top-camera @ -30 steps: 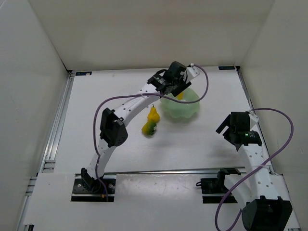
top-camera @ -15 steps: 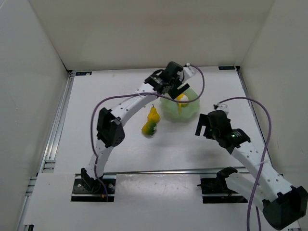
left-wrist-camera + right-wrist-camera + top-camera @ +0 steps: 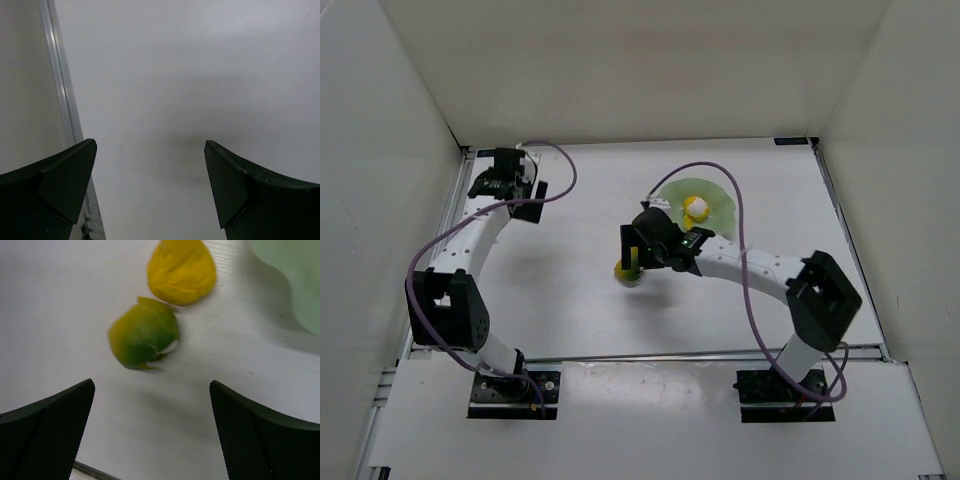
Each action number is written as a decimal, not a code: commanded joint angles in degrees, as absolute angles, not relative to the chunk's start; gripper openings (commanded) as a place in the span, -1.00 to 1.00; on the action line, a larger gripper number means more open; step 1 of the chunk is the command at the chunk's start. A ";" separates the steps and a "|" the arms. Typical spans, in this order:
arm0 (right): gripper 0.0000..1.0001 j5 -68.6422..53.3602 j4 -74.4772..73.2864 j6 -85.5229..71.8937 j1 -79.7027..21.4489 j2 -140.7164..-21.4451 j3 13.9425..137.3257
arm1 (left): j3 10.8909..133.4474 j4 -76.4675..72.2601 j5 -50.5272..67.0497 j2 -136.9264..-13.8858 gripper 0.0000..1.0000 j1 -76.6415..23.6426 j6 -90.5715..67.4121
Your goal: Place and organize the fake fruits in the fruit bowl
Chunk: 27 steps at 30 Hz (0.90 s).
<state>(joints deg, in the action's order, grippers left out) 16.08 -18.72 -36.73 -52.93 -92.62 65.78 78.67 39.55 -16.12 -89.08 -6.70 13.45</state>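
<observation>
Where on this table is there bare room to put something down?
Bare table lies between the left arm and the green-yellow fruit, along the far wall behind the fruit bowl, and right of the bowl up to the side rail. It is crowded just left of the bowl, where the right arm's open jaws hang over that fruit and the pear.
</observation>
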 commanded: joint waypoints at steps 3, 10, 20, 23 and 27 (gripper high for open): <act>0.99 15.90 -20.90 -48.77 -53.26 -103.08 77.50 | 67.16 40.25 -12.74 -79.29 1.00 -2.82 13.09; 0.99 20.40 -43.07 -53.35 -53.79 -118.47 95.36 | 60.21 38.50 -10.99 -76.38 1.00 -1.14 14.50; 0.24 14.33 -39.30 -51.95 -52.12 -118.04 91.33 | 61.96 38.50 -10.28 -77.43 1.00 -0.62 13.89; -0.25 13.80 -35.70 -48.79 -52.73 -114.44 88.08 | 62.48 38.50 -10.28 -77.96 1.00 -0.62 13.89; -0.40 15.81 -34.19 -43.86 -53.96 -106.47 84.30 | 62.49 38.50 -11.07 -77.96 1.00 -2.71 13.89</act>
<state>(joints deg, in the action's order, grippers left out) 14.68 -36.77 -48.34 -52.66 -114.54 85.89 60.75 39.79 -11.25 -78.50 -1.30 14.04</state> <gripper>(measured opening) 0.570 0.998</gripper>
